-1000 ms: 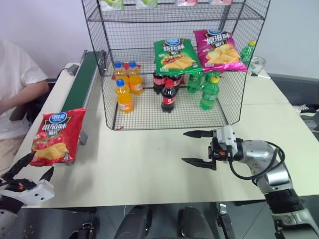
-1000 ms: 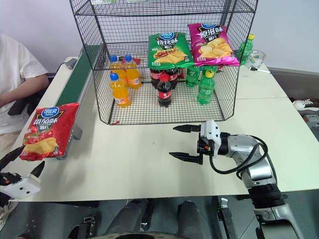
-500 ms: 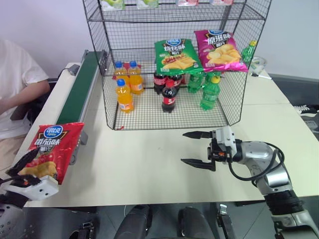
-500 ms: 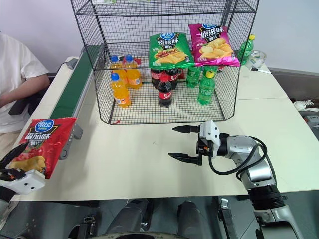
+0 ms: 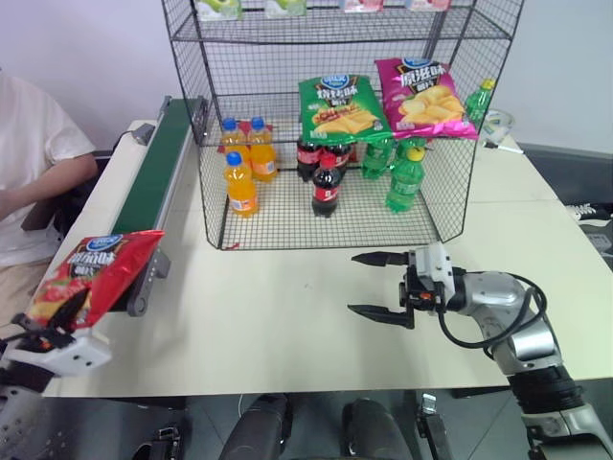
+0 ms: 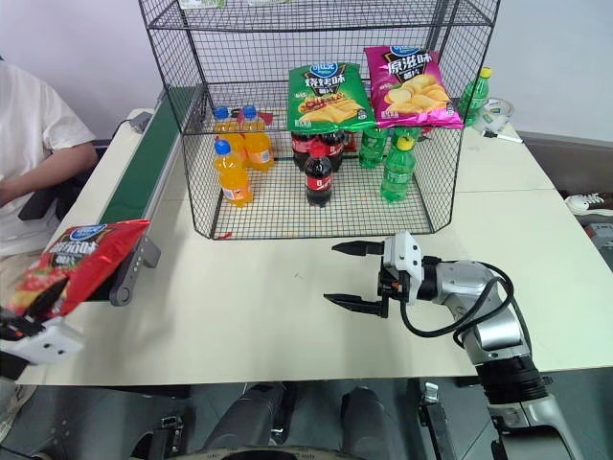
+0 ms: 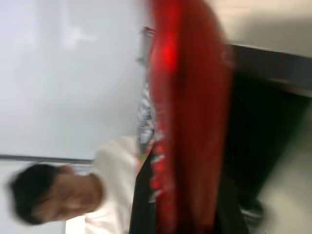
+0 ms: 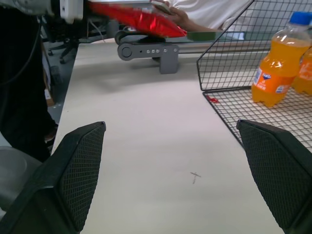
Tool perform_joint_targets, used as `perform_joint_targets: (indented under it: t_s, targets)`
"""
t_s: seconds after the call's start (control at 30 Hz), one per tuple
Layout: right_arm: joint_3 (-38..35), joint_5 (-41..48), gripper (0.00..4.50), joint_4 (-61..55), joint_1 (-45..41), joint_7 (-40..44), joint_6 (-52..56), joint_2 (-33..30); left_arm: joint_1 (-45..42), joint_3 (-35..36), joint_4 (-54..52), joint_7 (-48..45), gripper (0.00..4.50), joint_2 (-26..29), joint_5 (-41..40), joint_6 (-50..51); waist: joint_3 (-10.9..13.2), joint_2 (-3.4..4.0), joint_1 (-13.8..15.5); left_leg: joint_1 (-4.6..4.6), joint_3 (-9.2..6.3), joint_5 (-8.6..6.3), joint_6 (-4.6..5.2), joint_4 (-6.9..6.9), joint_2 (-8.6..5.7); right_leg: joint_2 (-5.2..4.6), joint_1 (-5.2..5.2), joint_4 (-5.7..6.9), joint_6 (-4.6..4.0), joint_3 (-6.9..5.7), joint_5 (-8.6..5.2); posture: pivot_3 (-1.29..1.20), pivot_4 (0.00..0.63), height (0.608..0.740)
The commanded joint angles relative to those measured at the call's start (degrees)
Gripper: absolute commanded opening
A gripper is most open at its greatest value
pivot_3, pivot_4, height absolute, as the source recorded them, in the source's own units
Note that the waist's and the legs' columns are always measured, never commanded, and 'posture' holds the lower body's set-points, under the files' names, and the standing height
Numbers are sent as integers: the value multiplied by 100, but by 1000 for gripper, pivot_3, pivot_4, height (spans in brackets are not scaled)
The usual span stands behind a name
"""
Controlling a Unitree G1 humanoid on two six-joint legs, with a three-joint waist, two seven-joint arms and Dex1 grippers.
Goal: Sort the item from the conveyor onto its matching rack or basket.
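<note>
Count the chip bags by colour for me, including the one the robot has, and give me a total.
Red chip bag, held in the left gripper: 1
Green chip bag, in the wire rack: 1
Pink chip bag, in the wire rack: 1
Total: 3

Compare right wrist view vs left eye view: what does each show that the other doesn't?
Right wrist alone: the cross shape of the small mark on the table.
Left eye alone: the green chip bag, pink chip bag, cola bottles and green bottles in the wire rack.
Both: the red chip bag clamped in the left gripper, conveyor end, orange bottles, open right gripper.
</note>
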Motion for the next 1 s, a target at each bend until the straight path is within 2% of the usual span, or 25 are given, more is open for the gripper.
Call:
perform_joint_targets:
  t_s: [0.03,0.27,0.4,0.53,0.63,0.8,1.0]
  targets:
    - [-450,283,4500,-365,33,-387,-100,174,-149,493,-1004,-125,10,28,-230,319,0,0,-7,0,0,0,0,0,0,0,0,0,0,0,0,0,150,740]
    - [-987,-58,4500,-453,-245,-1771,-716,823,-472,321,-2170,-615,10,-25,-111,560,0,5,-35,4,3,2,2,-4,1,5,-3,6,2,5,1,0,150,740]
    - [-971,-351,4500,-628,-196,-2318,-934,1058,-1328,-345,-2724,-942,10,-149,-52,922,0,4,11,8,1,4,3,0,0,7,0,13,2,3,2,0,150,740]
    - [-959,-564,4500,-681,-165,-2770,-1018,1239,-2517,-1167,-2720,-1112,10,-441,166,1299,0,5,-1,10,0,10,6,5,-4,10,2,22,5,2,4,0,150,740]
    - [-834,-623,4500,-792,-63,-2888,-996,1305,-3498,-1772,-2275,-1047,10,-783,464,1590,-1,4,-8,14,0,14,5,5,-3,26,1,33,8,1,6,0,150,740]
    - [-750,-683,4500,-818,-50,-3018,-981,1307,-4648,-2361,-1307,-586,10,-1143,860,1677,-1,4,-55,15,6,21,-2,-1,-2,33,3,61,9,16,6,0,150,740]
    - [-691,-667,4500,-784,-133,-3049,-961,1286,-6363,-3175,1261,572,10,-1803,1312,1794,-1,2,-5,15,0,27,-10,9,-4,39,10,66,10,15,6,0,150,740]
